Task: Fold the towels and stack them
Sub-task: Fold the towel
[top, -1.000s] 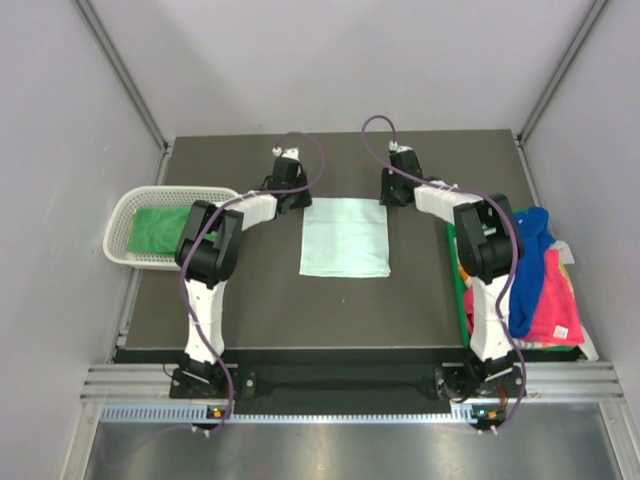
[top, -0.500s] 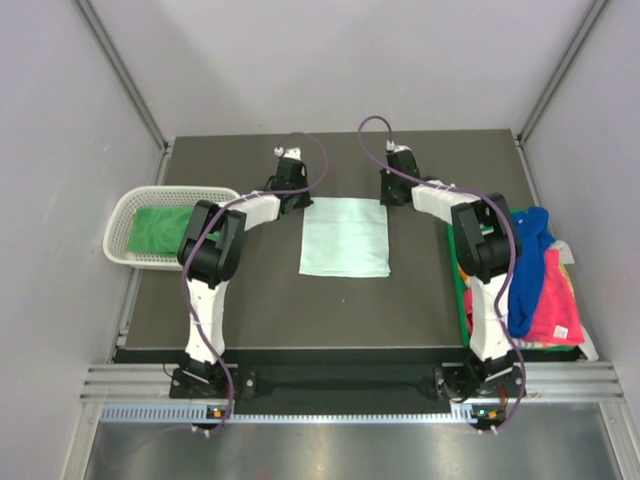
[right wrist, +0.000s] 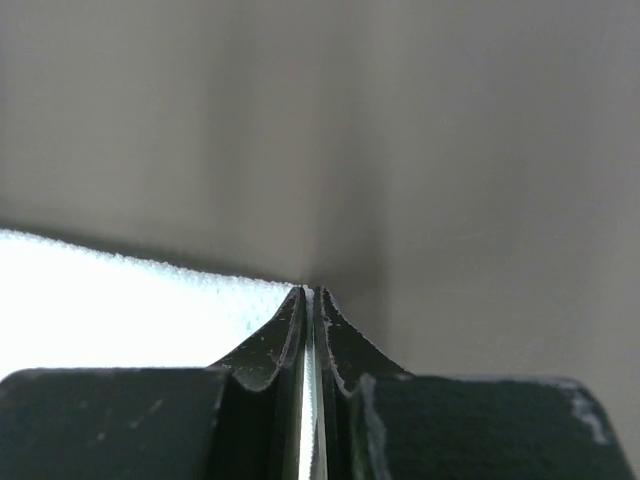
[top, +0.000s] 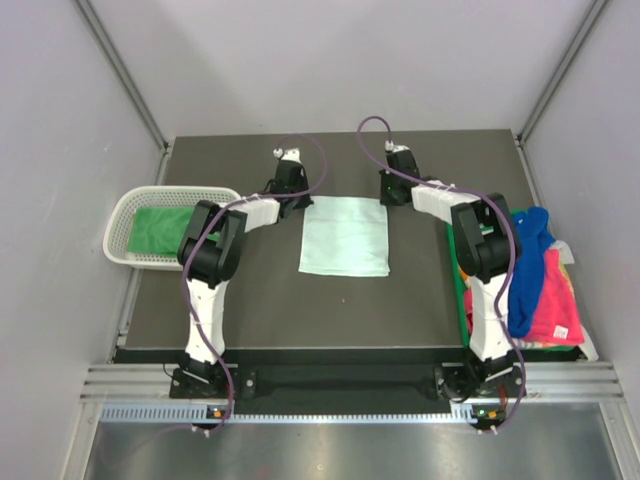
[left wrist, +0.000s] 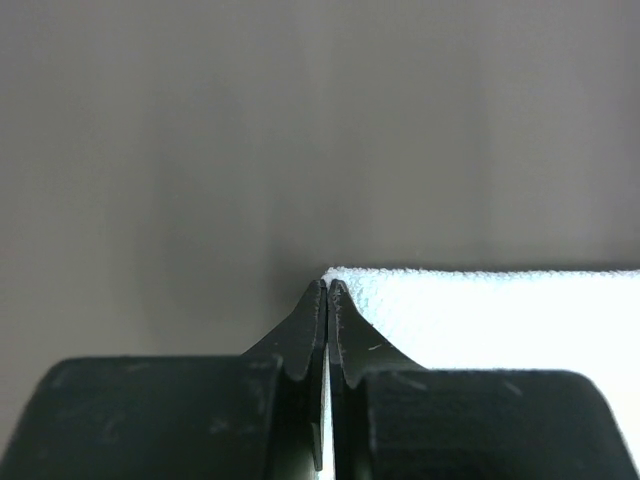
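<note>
While both arms reach toward the far side of the dark rectangular table [top: 260, 300], I see the pale mint-white square terry towel [top: 345, 235] lying flat and squared at the table's middle, its far edge between the two wrists.

The left gripper [top: 301, 203] sits low at the towel's far-left corner. In its wrist camera the black fingertips [left wrist: 300, 335] are pressed together right where the nubbly white corner ends, with a thin bright sliver of cloth showing in the seam between them. It is pinching that corner against the tabletop.

The right gripper [top: 386, 199] is at the far-right corner. Its own camera shows the same thing mirrored: the fingertips [right wrist: 270, 350] are drawn nearly together, a narrow bright strip is caught between them, and the cloth's edge runs off to the left. It too is nipping the towel.

At the table's left edge, a white oval mesh basket [top: 118, 225] holds a folded green cloth towel [top: 163, 228].

On the right, just beside the right arm, a green plastic bin [top: 461, 290] carries the unfolded heap. There a royal blue fleecy towel [top: 528, 280] is draped across a bright pink towel [top: 556, 305].
</note>
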`<state>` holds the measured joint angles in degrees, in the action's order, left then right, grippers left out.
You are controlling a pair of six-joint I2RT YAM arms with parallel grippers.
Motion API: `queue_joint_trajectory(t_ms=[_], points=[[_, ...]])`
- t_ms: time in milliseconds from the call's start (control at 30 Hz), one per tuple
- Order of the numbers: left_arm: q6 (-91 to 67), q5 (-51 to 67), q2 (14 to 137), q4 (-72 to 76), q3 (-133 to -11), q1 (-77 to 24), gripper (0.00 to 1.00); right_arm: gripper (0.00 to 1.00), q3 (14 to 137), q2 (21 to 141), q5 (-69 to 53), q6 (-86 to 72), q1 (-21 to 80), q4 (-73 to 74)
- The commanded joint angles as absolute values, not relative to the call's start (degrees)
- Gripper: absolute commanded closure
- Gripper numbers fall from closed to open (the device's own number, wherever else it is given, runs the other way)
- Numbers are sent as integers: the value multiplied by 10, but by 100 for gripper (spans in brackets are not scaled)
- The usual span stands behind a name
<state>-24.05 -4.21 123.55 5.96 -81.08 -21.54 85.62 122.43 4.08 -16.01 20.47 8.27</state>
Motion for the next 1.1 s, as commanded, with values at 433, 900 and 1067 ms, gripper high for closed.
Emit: queue_joint_trajectory(t_ms=[433,900,1067], points=[[-261,-14,1144,246,-688,-215,100,97,719,1077,55,-150,208,-105],[-285,31,1058,369,-550,-215,100,97,583,991,34,-182,214,-171],[-299,38,1029,383,-515,-217,100,97,554,958,31,-192,222,-175]])
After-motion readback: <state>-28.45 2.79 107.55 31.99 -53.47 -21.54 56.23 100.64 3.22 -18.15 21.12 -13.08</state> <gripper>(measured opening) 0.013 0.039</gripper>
